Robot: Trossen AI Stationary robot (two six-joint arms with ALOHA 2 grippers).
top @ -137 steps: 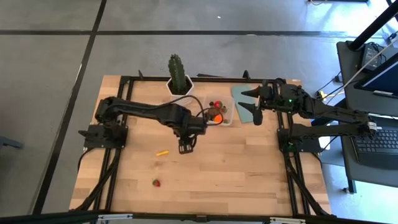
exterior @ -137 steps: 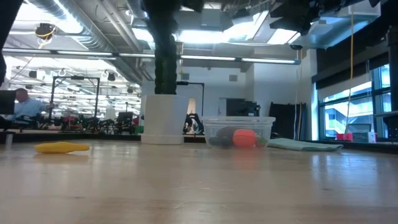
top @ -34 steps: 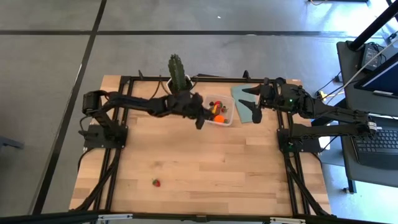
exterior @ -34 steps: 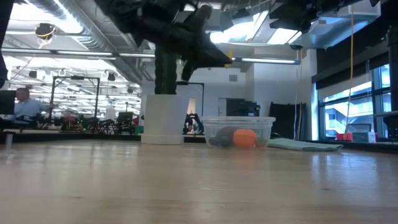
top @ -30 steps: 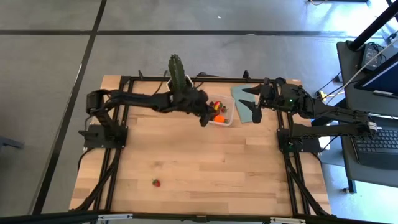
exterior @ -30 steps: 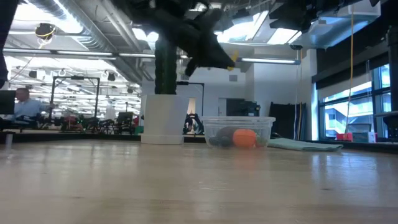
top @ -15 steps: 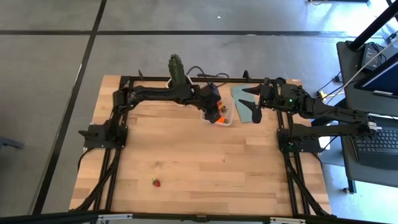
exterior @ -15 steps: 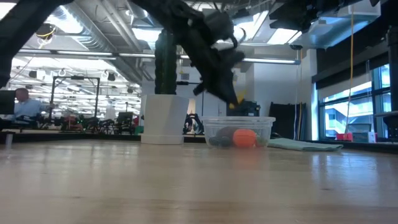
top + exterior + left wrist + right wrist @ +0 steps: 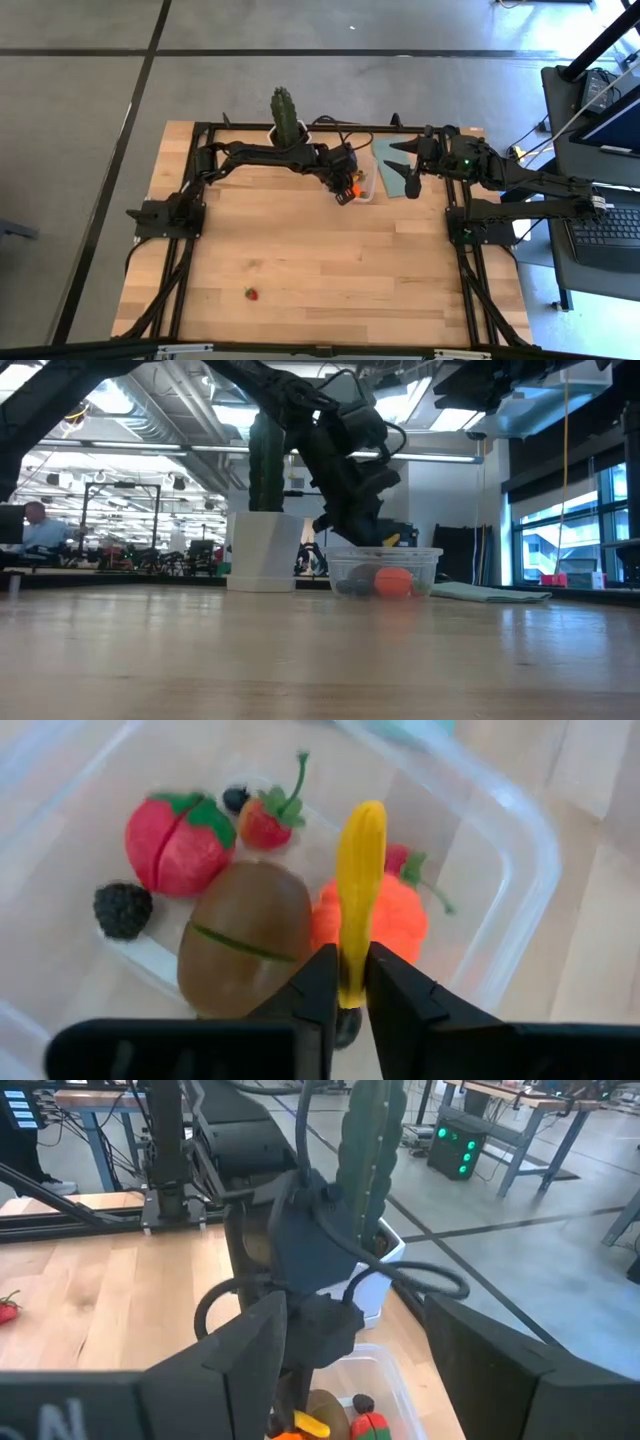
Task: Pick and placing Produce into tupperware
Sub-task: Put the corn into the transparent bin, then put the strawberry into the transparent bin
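My left gripper (image 9: 345,982) hangs over the clear square tupperware (image 9: 500,850), shut on a thin yellow stick (image 9: 358,885). In the tupperware lie two strawberries (image 9: 178,830), a brown oval (image 9: 248,930), an orange ball (image 9: 400,920) and dark berries (image 9: 123,910). From above, my left gripper (image 9: 345,192) stands at the tupperware's (image 9: 366,188) left side. One strawberry (image 9: 251,294) lies on the table near its front edge. My right gripper (image 9: 410,180) waits open to the right of the tupperware. My left gripper pinches the yellow stick by its near end (image 9: 346,975) between its two fingers. The fingers slant down from the table's left side. The stick juts out past the fingertips along their line, lifted clear above the fruit in the tupperware.
A tall green cactus (image 9: 285,112) in a white pot (image 9: 265,550) stands just behind and left of the tupperware. A flat blue-grey cloth (image 9: 390,160) lies under my right gripper. The wide wooden table top (image 9: 330,260) stretches toward the near edge.
My left gripper has carried the yellow stick toward the table's right and down to the tupperware's rim. The stick now hangs over the fruit inside the tupperware.
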